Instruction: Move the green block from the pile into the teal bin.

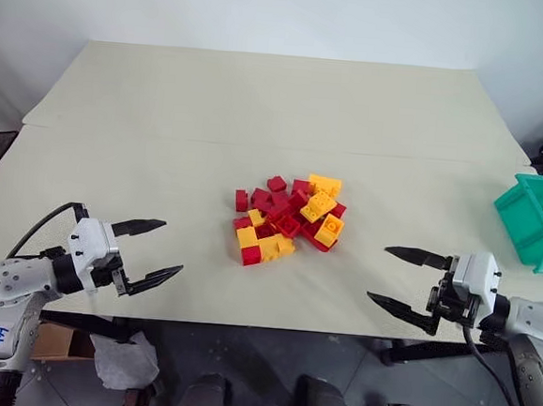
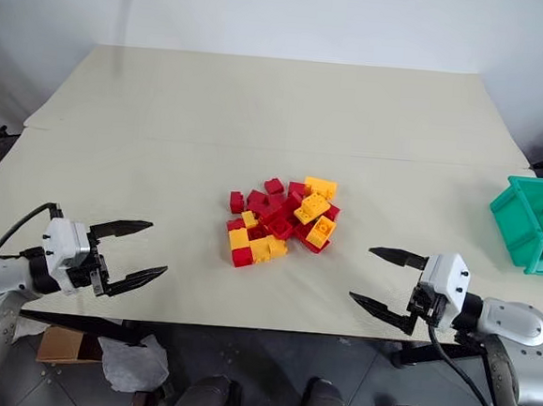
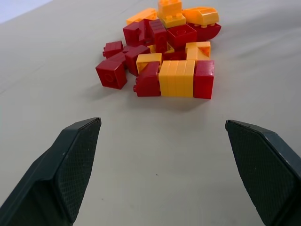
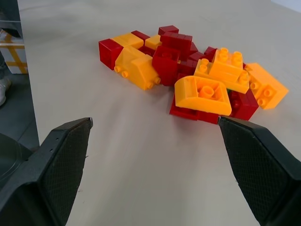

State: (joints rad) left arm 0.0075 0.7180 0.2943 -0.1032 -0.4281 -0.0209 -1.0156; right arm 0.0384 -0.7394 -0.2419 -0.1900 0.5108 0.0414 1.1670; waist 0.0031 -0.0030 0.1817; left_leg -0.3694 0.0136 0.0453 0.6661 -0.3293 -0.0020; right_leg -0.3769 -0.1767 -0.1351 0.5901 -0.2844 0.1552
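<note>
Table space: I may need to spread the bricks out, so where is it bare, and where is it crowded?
The table is bare behind the pile, and between the pile and the teal bin. There is also a bare strip between the pile and each open hand, left hand and right hand. Only the pile at the centre is crowded.

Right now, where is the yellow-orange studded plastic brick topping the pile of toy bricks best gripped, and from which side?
Probably from above, pinching the two smooth side walls of the yellow-orange studded plastic brick. It sits highest on the pile, studs up and slightly tilted, with red bricks crowding its base, so a level approach looks blocked. The open right gripper is nearer.
</note>
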